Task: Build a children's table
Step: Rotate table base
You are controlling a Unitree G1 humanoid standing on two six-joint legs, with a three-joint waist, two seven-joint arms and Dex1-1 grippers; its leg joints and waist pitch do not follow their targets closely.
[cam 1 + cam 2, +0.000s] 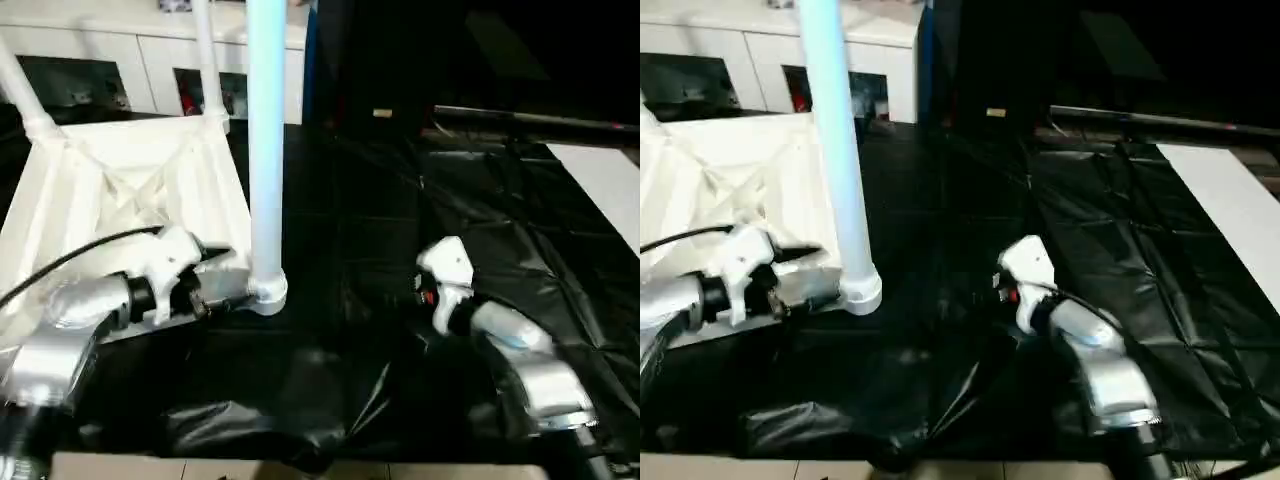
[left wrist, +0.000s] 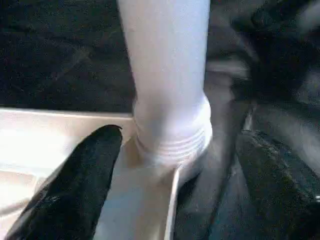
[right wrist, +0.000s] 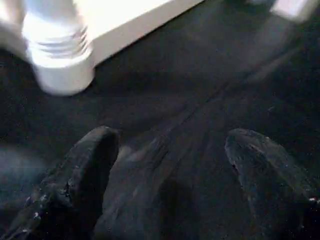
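Table top (image 1: 130, 190) lies ribbed side up, left-centre of frame, on black sheeting (image 1: 450, 230). Near-corner leg (image 1: 266, 140) stands upright in its socket (image 1: 266, 290); thread rings visible above the collar, so prob. not fully seated. Two more legs rise at the far corners, upper left.

Left end effector (image 1: 205, 290) sits w/ fingers spread beside the socket, one finger (image 2: 85, 170) on the top's rim, holding nothing. Right end effector (image 3: 170, 175) spread, empty, over the sheeting.

Tip: brace the rim w/ left, keep leg vertical, twist/press till threads vanish.
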